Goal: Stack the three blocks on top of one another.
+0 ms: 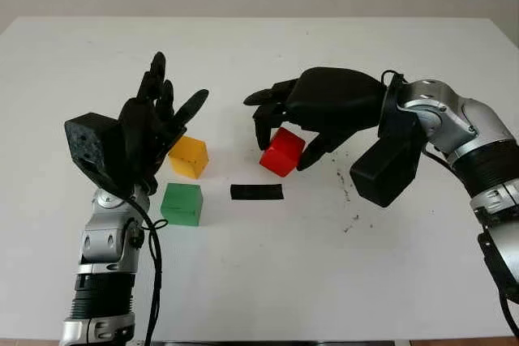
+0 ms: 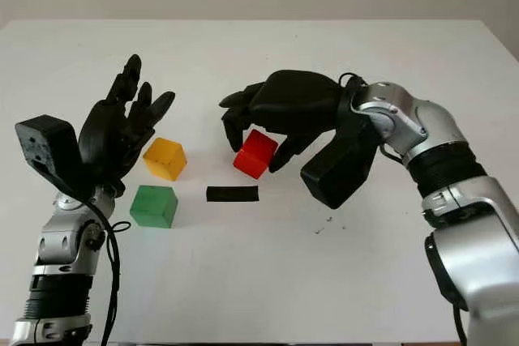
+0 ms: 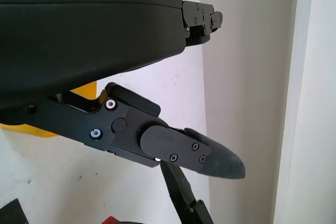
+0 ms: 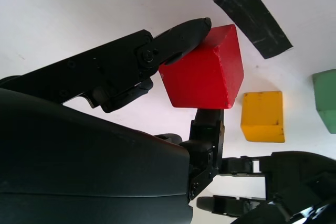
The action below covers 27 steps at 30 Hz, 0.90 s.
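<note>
right hand [image 1: 285,131] pinches the tilted red block [image 1: 281,151]; left hand [image 1: 154,123] open, raised.

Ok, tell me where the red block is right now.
The red block sits mid-table in the left eye view, gripped in the right hand, just right of the yellow block and above the black tape strip.

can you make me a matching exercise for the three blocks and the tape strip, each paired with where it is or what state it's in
Things:
1. red cube-shaped block
2. yellow cube-shaped block
3. green cube-shaped block
4. black strip of tape

Places or states:
A. flat on the white table, between the green and red blocks
B. nearest the robot, in front of the yellow one
C. tilted, gripped by the right hand
D. beside the raised, open left hand

Pairs: 1-C, 2-D, 3-B, 4-A
</note>
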### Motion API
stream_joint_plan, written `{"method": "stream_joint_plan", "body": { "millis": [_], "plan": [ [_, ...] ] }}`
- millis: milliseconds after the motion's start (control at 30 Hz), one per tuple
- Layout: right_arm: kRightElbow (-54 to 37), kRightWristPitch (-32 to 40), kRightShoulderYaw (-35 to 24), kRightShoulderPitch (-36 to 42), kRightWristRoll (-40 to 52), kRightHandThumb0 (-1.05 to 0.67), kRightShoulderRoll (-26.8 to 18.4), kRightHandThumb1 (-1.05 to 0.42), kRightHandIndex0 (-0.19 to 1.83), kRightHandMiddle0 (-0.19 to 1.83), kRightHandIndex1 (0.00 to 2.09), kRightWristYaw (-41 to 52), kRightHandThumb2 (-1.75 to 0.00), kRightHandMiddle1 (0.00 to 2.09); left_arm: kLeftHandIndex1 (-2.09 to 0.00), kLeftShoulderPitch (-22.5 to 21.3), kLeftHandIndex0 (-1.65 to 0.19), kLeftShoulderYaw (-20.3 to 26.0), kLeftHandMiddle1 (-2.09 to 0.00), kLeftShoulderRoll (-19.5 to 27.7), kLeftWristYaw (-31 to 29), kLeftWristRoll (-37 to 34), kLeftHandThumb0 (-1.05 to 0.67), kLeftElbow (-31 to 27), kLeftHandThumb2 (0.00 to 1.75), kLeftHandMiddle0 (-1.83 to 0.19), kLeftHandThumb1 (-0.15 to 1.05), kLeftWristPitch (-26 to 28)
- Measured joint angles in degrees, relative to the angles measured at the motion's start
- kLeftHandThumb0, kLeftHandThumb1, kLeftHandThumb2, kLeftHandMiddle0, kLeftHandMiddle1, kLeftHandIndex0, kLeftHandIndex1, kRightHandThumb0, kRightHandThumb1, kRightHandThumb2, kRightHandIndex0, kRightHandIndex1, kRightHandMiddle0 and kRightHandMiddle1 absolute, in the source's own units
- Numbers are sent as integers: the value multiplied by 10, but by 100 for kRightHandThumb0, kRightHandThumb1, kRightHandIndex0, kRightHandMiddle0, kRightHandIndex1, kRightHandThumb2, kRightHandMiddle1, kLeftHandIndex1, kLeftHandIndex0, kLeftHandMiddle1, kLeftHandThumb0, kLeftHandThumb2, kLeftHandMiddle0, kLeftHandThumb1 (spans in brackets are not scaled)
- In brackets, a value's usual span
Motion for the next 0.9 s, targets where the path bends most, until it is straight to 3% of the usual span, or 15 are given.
{"method": "stream_joint_plan", "body": {
  "millis": [367,900],
  "plan": [
    [12,-41,38,-24,-108,-40,17,-95,35,43,7,-82,-5,142,0,5,6,1,0,-11,0,-21,-83,-7,39,12,105,1],
    [12,-48,83,-45,-180,-45,18,-95,35,42,7,-147,-6,149,0,6,6,0,0,-15,6,-20,-82,-7,40,11,105,0]
  ]
}}
